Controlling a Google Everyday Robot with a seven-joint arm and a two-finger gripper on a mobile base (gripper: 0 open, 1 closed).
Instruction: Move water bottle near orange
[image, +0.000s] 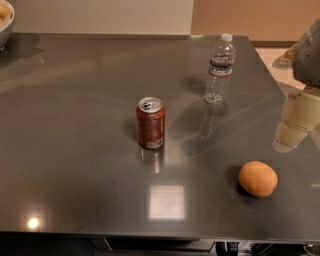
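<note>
Grey shiny table (70, 150), and the gripper (296, 122) is a blurry cream shape hanging over its right edge, partly cut off by the frame, and it's spread open. The water bottle (219, 67) stands upright, white cap on, to the gripper's left and farther back, apart from it. The orange (257, 178) sits on the table nearer the camera than the gripper, slightly to its left. Bottle and orange are well apart. A reddish-brown soda can (150, 123) stands upright way off to the gripper's left, roughly level with it.
</note>
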